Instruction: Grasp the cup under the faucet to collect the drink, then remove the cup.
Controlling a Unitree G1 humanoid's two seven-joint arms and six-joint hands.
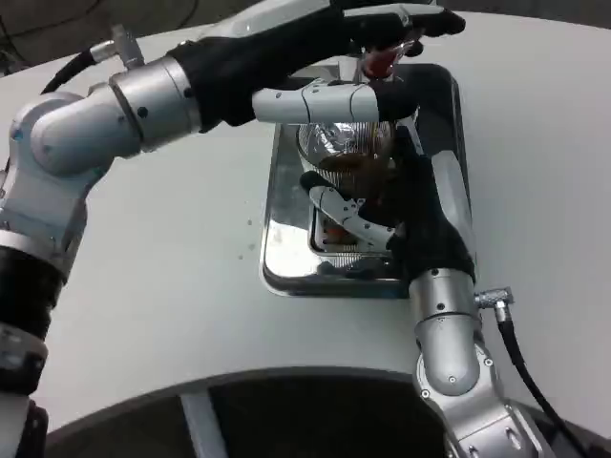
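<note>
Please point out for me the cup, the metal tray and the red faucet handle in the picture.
cup [346, 143]: head view, on its clear ribbed wall above the brown drink.
metal tray [286, 250]: head view, on its bare left rim.
red faucet handle [379, 61]: head view, on its red part under the left robot hand [382, 24].

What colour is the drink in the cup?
Dark brown. The drink shows best in the head view, inside the clear cup held by the right hand.

One cup [346, 153], one tray [286, 243], one faucet [380, 59].
</note>
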